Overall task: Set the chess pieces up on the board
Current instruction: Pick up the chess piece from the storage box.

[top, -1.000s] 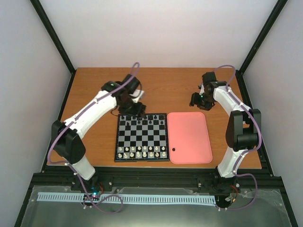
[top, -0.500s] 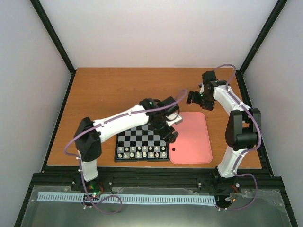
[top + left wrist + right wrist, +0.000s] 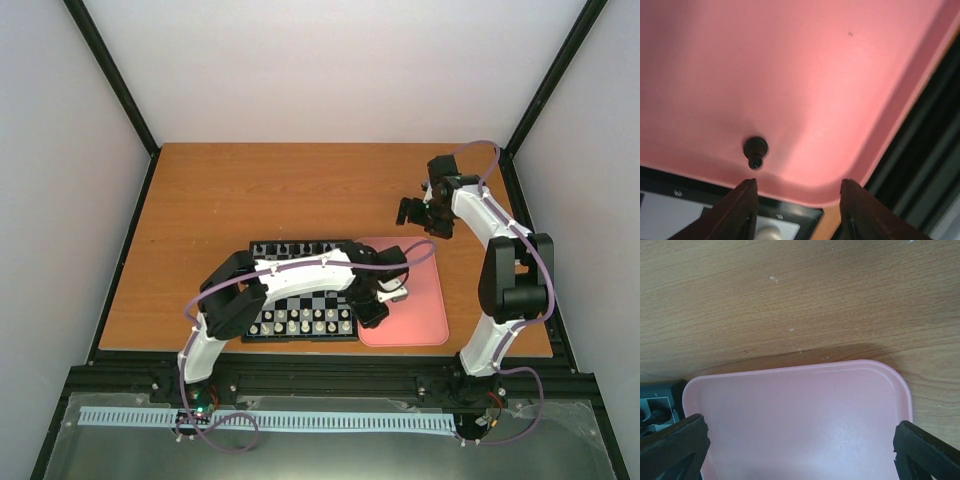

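board: the board [image 3: 300, 300] is left of centre in the top view. The black chess pieces [image 3: 300, 248] line its far row and the white pieces [image 3: 300, 322] fill the two near rows.

stray piece: there's one black piece [image 3: 755, 150] not on the board. It's sitting on the pink tray [image 3: 420, 270], near the tray's lower-left corner and right beside the board's edge.

left gripper: the left gripper [image 3: 797, 192] reaches across the board to that corner of the tray. Its fingers are apart with nothing between them, and they hover just short of the piece.

the bit that matters: in the left wrist view the piece is ahead of the fingers but off toward the left one, not centred in the gap. I'd say the jaws need a small nudge left before they come down.

axis: honestly hard to call from this angle. I see a round blob with a smaller knob pointing back at the gripper, so it could be standing upright or tipped over toward the fingers.

right gripper: the right gripper [image 3: 412, 213] is up over the table [image 3: 220, 190], just past the tray's top edge. Its jaws are spread wide and empty.

who's closer: the left arm by a mile, since the right one is well away from the piece at the other end of the tray.
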Action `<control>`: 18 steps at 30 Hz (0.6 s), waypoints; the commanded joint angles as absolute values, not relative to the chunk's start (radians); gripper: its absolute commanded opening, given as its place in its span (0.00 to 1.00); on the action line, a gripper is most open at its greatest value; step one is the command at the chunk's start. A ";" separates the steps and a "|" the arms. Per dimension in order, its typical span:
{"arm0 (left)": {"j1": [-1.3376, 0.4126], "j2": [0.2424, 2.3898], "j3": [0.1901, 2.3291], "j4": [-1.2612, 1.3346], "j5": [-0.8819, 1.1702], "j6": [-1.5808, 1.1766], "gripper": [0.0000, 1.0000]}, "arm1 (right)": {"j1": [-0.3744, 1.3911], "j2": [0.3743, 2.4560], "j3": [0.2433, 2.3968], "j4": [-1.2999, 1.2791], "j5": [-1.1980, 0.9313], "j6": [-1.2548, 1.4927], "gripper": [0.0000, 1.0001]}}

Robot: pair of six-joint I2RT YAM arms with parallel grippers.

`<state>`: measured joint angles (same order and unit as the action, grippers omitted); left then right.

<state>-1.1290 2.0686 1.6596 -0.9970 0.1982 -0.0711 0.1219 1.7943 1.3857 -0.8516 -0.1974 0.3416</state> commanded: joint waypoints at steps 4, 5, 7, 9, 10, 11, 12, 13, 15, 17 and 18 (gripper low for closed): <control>-1.132 2.136 1.717 -0.930 0.094 -0.086 0.42 | 0.117 1.740 1.384 -0.839 -0.181 0.343 1.00; -1.131 2.141 1.719 -0.928 0.081 -0.088 0.42 | 0.115 1.740 1.384 -0.839 -0.179 0.340 1.00; -1.129 2.151 1.728 -0.934 0.061 -0.089 0.43 | 0.115 1.738 1.384 -0.841 -0.178 0.335 1.00; -1.128 2.159 1.732 -0.936 0.058 -0.089 0.45 | 0.115 1.738 1.385 -0.840 -0.181 0.332 1.00; -1.125 2.162 1.733 -0.936 0.059 -0.090 0.45 | 0.115 1.738 1.384 -0.839 -0.183 0.332 1.00; -1.123 2.166 1.734 -0.936 0.063 -0.093 0.45 | 0.115 1.738 1.385 -0.839 -0.184 0.332 1.00; -1.118 2.168 1.735 -0.936 0.067 -0.095 0.45 | 0.115 1.738 1.385 -0.839 -0.184 0.331 1.00; -1.114 2.170 1.737 -0.938 0.073 -0.095 0.43 | 0.115 1.740 1.385 -0.839 -0.184 0.329 1.00; -1.107 2.174 1.741 -0.944 0.081 -0.097 0.36 | 0.116 1.742 1.387 -0.840 -0.182 0.328 1.00; -1.100 2.173 1.741 -0.943 0.092 -0.098 0.28 | 0.116 1.745 1.387 -0.841 -0.182 0.328 1.00; -1.097 2.174 1.741 -0.944 0.097 -0.099 0.26 | 0.116 1.748 1.387 -0.841 -0.182 0.328 1.00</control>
<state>-1.1152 2.1654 1.6989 -0.9504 0.0826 -0.0910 0.1219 1.7679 1.3846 -0.8482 -0.1940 0.3370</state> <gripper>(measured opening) 0.298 0.999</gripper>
